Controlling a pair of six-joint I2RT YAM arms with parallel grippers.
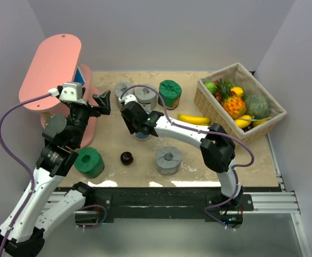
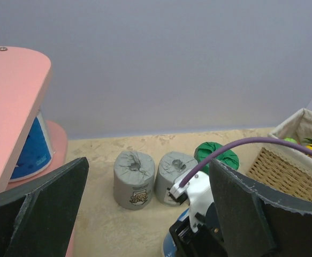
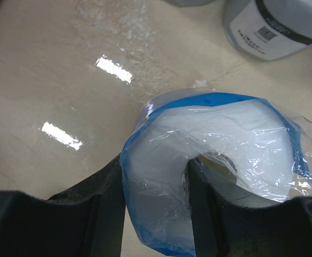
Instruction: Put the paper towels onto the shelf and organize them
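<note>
A beige, stone-patterned counter [image 1: 255, 160] fills the middle of the overhead view, closed in by plain pale lilac walls [image 1: 172, 32].

At the upper left stands the two-tier shelf of pink oval boards [image 1: 51, 64]. A white-and-blue wrapped roll [image 1: 84, 75] sits on its lower board, under the top one. At the upper right a lined wicker basket [image 1: 209, 104] holds toy fruit, among them a pineapple [image 1: 234, 105] and a green melon [image 1: 258, 106]. A loose yellow banana [image 1: 194, 119] lies on the counter just beside the basket.

At upper centre, near the back wall, a grey wrapped roll [image 2: 134, 179] stands beside a second grey roll [image 2: 174, 171], with a green wrapped roll [image 1: 170, 93] just right of them. A third grey roll [image 1: 169, 159] stands at lower centre and a second green roll [image 1: 89, 162] at lower left, with a small dark ball [image 1: 127, 158] between them.

The left claw [image 1: 103, 101] hangs by the shelf, spread wide and holding nothing. Left of centre, the right claw [image 3: 156, 166] is clamped on the wall of a second white-and-blue roll [image 3: 225, 144], one finger outside and the other in its dimpled top. Whether that roll touches the counter cannot be told.
</note>
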